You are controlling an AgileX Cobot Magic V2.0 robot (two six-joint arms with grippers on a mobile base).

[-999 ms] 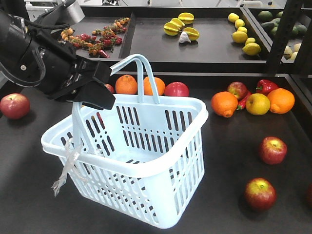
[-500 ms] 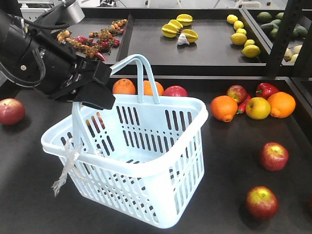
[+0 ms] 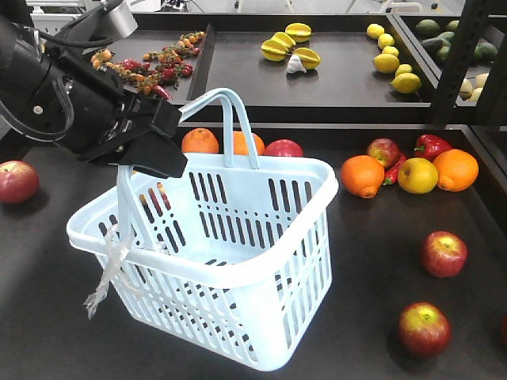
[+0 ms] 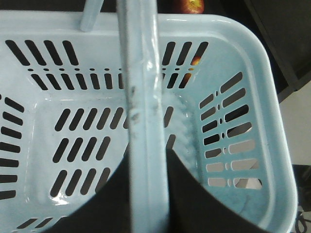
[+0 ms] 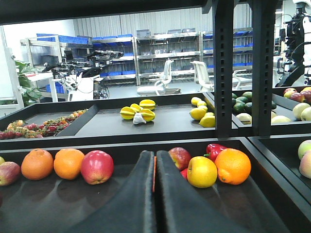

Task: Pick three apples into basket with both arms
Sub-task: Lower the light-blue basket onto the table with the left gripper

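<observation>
Holds basket aloft, handle pinched in left tool, unchanged since a moment ago. Keeps right tool pressed together, empty. Leaves apples on counter at 4 o'clock, none collected.

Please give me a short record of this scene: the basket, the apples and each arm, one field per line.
basket: tilted, empty
apples: none in basket; all lie on the table
left arm: jaws shut on one handle
right arm: jaws shut, holding nothing
progress: no apple placed yet
</observation>
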